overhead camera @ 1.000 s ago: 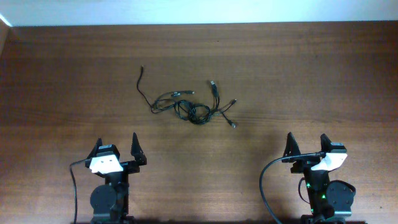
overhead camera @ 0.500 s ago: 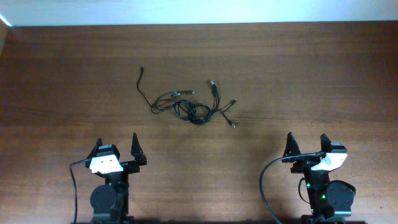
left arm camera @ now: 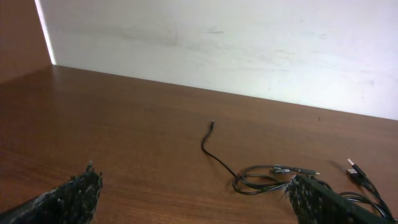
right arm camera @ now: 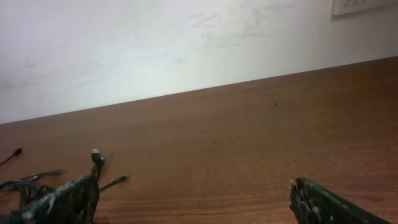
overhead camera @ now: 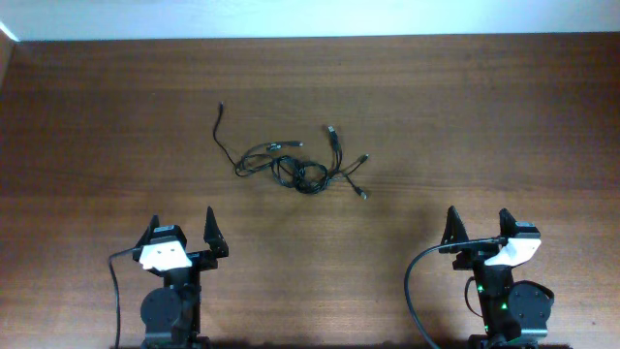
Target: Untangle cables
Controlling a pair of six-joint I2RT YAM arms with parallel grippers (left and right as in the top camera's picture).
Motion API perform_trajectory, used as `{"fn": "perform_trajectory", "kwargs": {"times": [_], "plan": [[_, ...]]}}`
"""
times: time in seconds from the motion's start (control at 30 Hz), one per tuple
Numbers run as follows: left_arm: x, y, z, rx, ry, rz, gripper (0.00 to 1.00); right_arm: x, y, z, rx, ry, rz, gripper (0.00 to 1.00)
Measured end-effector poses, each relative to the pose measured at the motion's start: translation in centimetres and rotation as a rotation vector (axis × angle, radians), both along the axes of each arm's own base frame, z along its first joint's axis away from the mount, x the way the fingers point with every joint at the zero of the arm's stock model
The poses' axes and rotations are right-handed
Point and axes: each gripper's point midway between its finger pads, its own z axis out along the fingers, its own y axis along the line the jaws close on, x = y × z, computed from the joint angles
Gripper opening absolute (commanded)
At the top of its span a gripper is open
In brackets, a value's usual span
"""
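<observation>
Tangled cables (overhead camera: 295,165) are lying on the tabletop (overhead camera: 484,116), nearer its far edge, while the left gripper (overhead camera: 182,225) and right gripper (overhead camera: 478,221) are sitting at the near edge, jaws apart.

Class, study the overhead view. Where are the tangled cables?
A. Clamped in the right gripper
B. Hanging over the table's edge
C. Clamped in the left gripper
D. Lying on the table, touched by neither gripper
D: the tangled cables lie loose on the wooden table, well apart from the left gripper and the right gripper, which are both open and empty.
</observation>
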Motion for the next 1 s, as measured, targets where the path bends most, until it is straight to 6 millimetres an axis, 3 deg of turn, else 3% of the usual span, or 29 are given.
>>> {"fn": "perform_trajectory", "kwargs": {"times": [0.37,0.57,0.8,1.0], "plan": [[0.1,-0.4,0.2,-0.002,-0.007,-0.026,0.99,0.0,0.0,0.0,0.000,0.000,0.000,0.99],[0.2,-1.7,0.3,0.024,-0.012,-0.099,0.99,0.0,0.0,0.0,-0.001,0.000,0.000,0.99],[0.4,-2.8,0.9,0.081,0.084,-0.176,0.99,0.0,0.0,0.0,0.000,0.000,0.000,0.99],[2.6,-3.8,-0.1,0.096,0.289,-0.249,0.99,0.0,0.0,0.0,0.000,-0.001,0.001,0.99]]}}
